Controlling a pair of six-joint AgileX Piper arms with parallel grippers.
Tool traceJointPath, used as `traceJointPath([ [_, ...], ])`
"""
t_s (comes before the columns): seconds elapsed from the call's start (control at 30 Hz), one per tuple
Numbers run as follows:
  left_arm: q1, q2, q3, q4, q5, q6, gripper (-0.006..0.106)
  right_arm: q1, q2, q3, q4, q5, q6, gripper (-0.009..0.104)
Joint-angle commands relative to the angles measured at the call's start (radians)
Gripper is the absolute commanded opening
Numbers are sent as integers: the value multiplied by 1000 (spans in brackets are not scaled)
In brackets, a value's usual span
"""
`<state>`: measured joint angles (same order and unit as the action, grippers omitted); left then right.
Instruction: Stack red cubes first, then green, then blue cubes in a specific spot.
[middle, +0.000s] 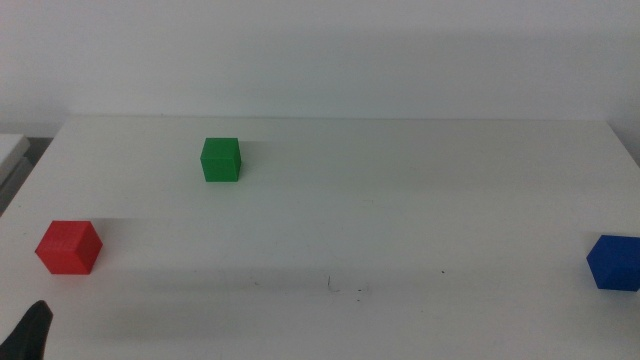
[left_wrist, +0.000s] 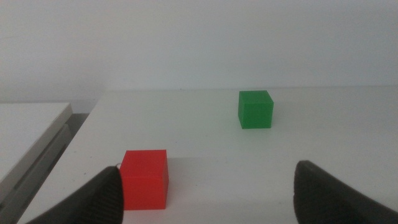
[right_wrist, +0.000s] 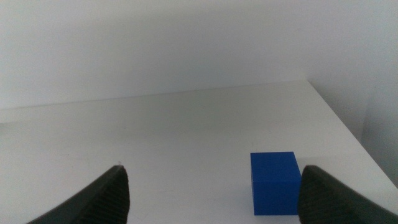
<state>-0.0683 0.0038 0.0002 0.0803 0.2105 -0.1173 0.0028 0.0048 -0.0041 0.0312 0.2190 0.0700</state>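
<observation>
The red cube (middle: 69, 247) sits near the table's left edge, and the green cube (middle: 221, 160) stands farther back. At the far right edge rests the blue cube (middle: 613, 262). A patch of white table with a few tiny dark specks (middle: 340, 288) lies front centre. My left gripper (left_wrist: 208, 199) is open and raised, with the red cube (left_wrist: 144, 178) just ahead by one jaw and the green cube (left_wrist: 255, 109) beyond. Only its tip (middle: 30, 335) shows in the middle view. My right gripper (right_wrist: 211, 199) is open, with the blue cube (right_wrist: 275, 182) close ahead by one jaw.
The white table (middle: 400, 200) ends at a pale wall at the back. A white ledge (left_wrist: 31, 137) runs beside the table's left edge, with a dark gap between them. The table's right edge (right_wrist: 348, 130) meets a pale wall just past the blue cube.
</observation>
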Motion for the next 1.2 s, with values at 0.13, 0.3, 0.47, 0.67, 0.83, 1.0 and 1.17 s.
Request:
traceJointPath([
  [0.13,59,246,-246,-1,84,-3,94,-4,-5,4,-2,-9,0,93],
  [0.3,79,639,-594,-12,410,-3,94,-4,-5,4,-2,-9,0,93],
  [0.47,79,937,-840,-20,640,-3,94,-4,-5,4,-2,-9,0,93],
  [0.67,99,1188,-975,-38,639,42,94,-4,-5,4,-2,-9,0,93],
  [0.83,199,1348,-1078,-161,653,244,94,-4,-5,4,-2,-9,0,93],
  [1.0,268,1515,-1138,-259,666,375,94,-4,-5,4,-2,-9,0,93],
  [1.17,270,1660,-1170,-263,630,498,94,-4,-5,4,-2,-9,0,93],
])
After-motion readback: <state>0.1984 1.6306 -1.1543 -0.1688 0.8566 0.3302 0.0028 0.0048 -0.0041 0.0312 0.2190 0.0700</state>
